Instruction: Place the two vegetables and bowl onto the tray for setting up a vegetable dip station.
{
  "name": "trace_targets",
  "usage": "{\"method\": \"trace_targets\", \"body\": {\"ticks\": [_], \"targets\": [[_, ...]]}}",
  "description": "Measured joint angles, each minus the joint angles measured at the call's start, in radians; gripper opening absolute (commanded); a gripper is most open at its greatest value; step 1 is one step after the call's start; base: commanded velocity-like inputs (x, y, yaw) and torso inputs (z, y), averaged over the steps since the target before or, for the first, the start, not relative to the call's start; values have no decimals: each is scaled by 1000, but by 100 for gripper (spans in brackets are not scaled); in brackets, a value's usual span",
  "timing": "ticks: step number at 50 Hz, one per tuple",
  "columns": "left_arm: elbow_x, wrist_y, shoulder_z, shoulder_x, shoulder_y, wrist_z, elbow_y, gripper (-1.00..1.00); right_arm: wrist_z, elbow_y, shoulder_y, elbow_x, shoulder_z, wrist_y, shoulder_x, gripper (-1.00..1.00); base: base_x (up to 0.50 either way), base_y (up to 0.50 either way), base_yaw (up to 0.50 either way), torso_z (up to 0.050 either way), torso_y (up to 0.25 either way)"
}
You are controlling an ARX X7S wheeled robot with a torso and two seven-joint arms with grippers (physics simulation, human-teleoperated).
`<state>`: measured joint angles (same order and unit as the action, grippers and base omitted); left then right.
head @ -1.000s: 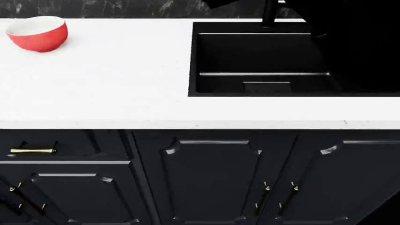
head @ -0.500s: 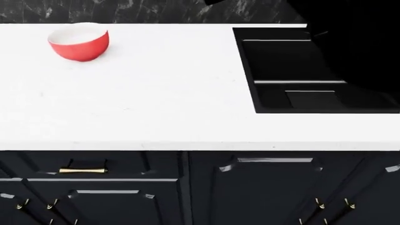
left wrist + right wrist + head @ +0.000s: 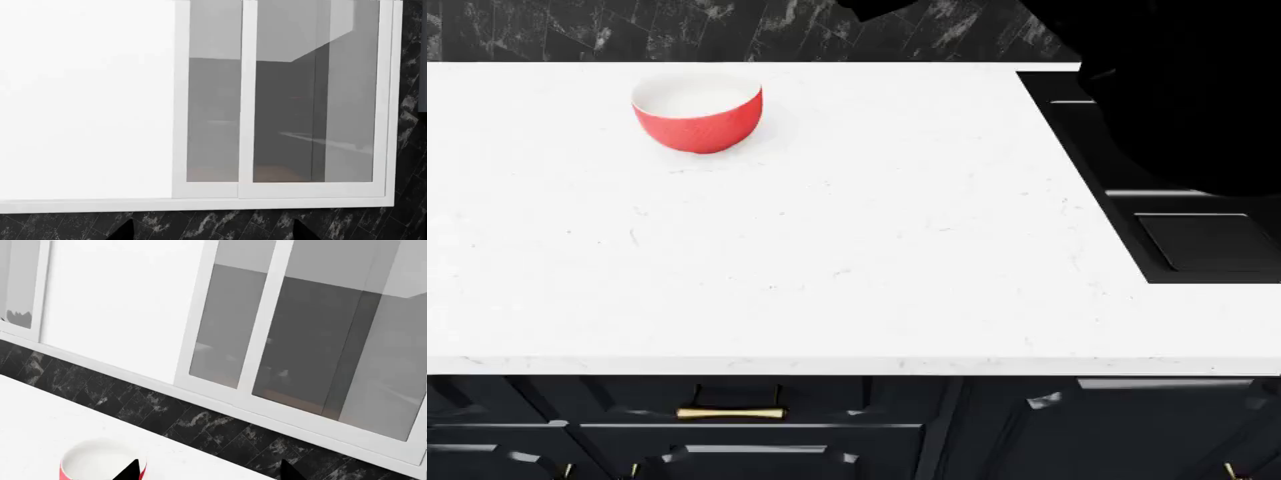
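The red bowl (image 3: 697, 112) with a white inside stands upright on the white counter (image 3: 868, 250), toward the back left. It also shows in the right wrist view (image 3: 93, 460), just beside one dark fingertip (image 3: 132, 471). My right gripper (image 3: 211, 474) is open and empty, raised above the counter and facing the wall. My left gripper (image 3: 212, 235) is open and empty too, and faces the window and the dark backsplash. The carrot, the dark green vegetable and the tray are out of view.
A black recessed sink (image 3: 1208, 240) is set into the counter at the right. A dark arm mass (image 3: 1174, 90) covers the upper right of the head view. A black marble backsplash (image 3: 627, 30) and a white-framed window (image 3: 280, 100) stand behind the counter. Dark cabinets (image 3: 734, 430) sit below.
The head view has swung to the left: the bowl now sits nearer the picture's middle and the sink has slid to the right edge. The bowl itself has not moved on the counter.
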<state>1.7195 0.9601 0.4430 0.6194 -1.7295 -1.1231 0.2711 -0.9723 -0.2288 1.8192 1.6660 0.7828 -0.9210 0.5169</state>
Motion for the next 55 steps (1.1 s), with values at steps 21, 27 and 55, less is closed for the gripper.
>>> {"method": "trace_targets", "body": {"ticks": [21, 27, 55], "targets": [[-2, -7, 6, 2, 4, 3, 2, 100, 1, -2, -4, -2, 1, 5, 5, 100, 163, 500, 0, 0, 0], [0, -8, 8, 3, 2, 2, 2, 100, 0, -3, -4, -2, 0, 7, 6, 100, 163, 500, 0, 0, 0], [1, -15, 14, 7, -1, 3, 3, 100, -23, 6, -19, 17, 1, 15, 11, 100, 241, 235, 0, 0, 0]]}}
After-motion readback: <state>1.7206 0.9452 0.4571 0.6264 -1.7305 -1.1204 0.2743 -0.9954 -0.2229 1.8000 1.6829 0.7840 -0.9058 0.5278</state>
